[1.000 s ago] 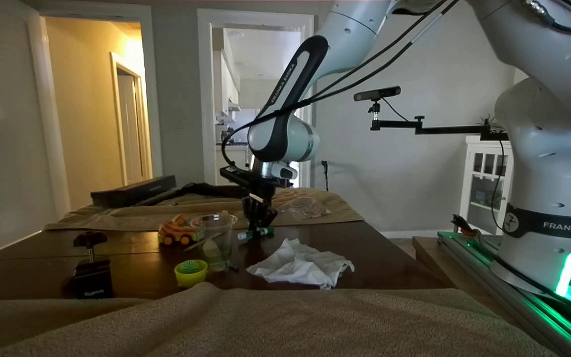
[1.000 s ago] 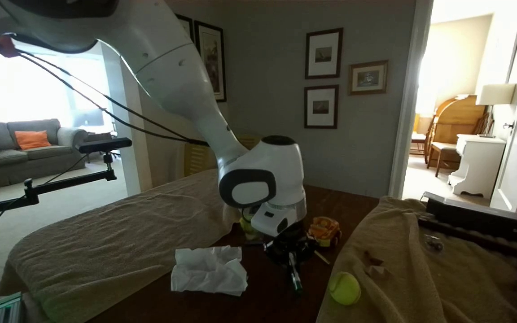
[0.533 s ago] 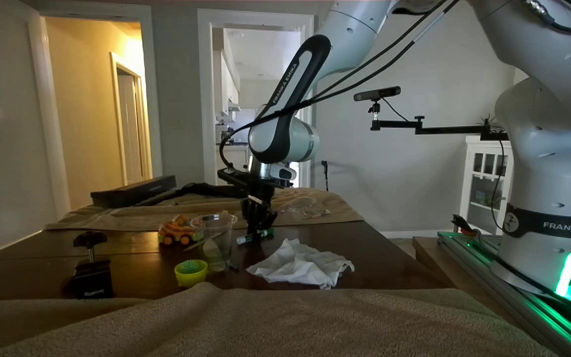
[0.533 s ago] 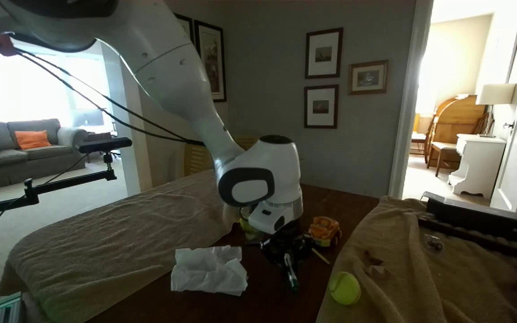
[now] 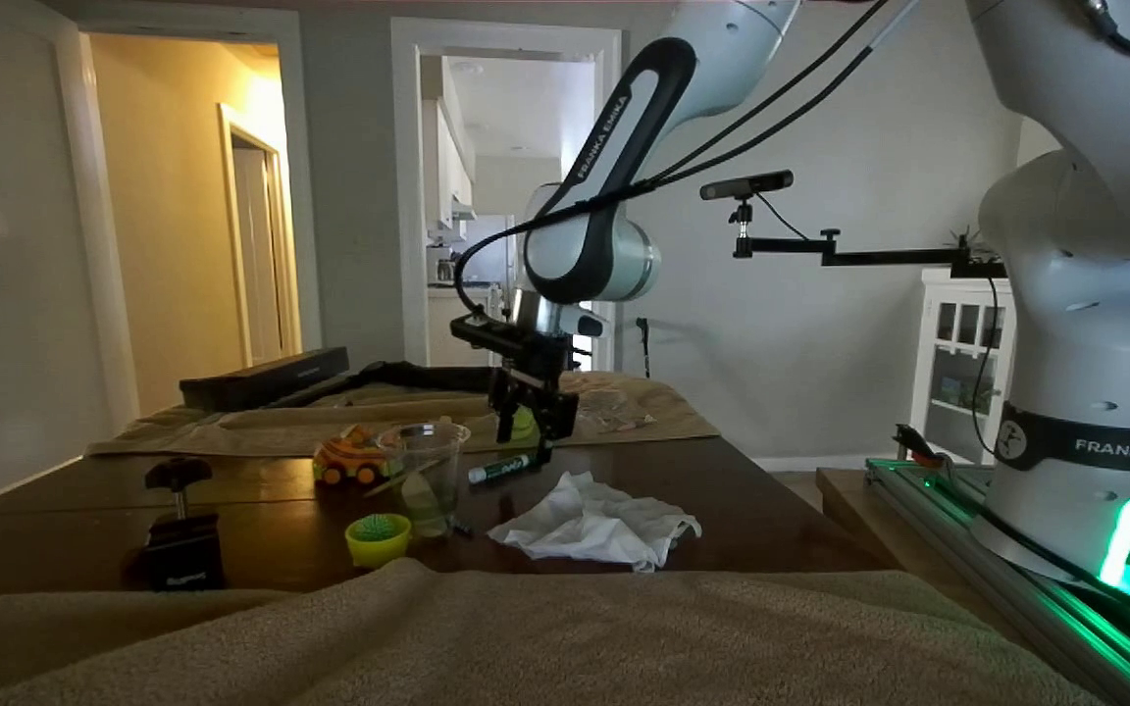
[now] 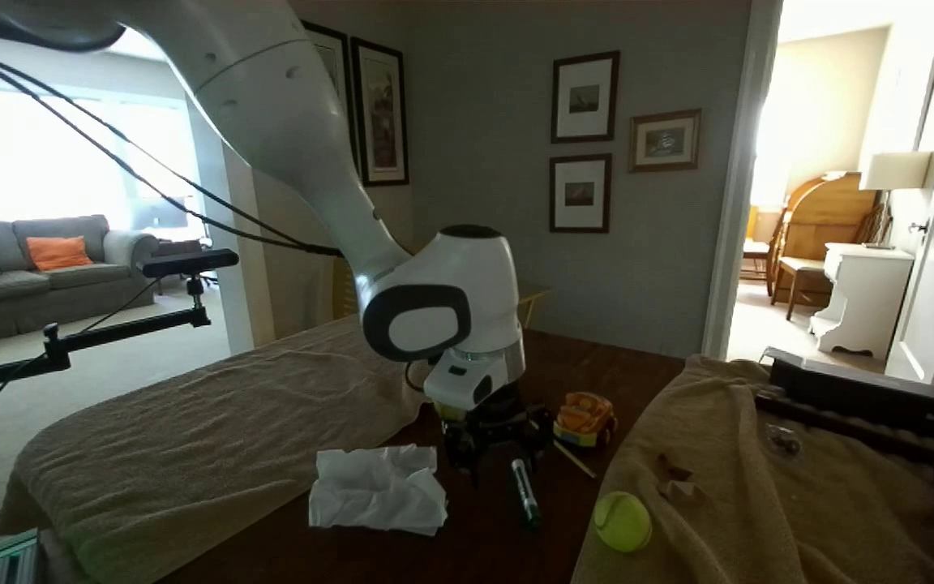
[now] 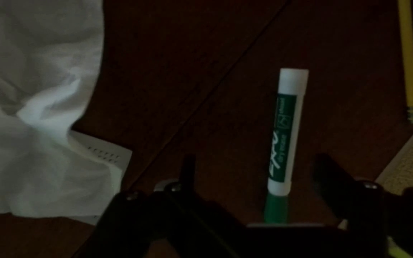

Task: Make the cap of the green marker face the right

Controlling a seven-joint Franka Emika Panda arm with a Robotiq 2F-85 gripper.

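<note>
Dark tabletop [image 5: 761, 520] lies under the gripper [image 7: 255, 161], jaws spread and empty, presumably to clear the green marker [image 7: 286, 139]. That rests on the tabletop, cap [image 7: 276, 208] toward the wrist view's bottom, apart from the white tissue [image 7: 41, 143].

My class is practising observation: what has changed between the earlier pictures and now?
The tool has risen and shifted toward the robot's base. It stands open and appears to have let go of the green marker, which has shifted slightly since the earliest pictures and lies on the table. The crumpled white sheet, orange toy truck and tennis ball stayed put.
</note>
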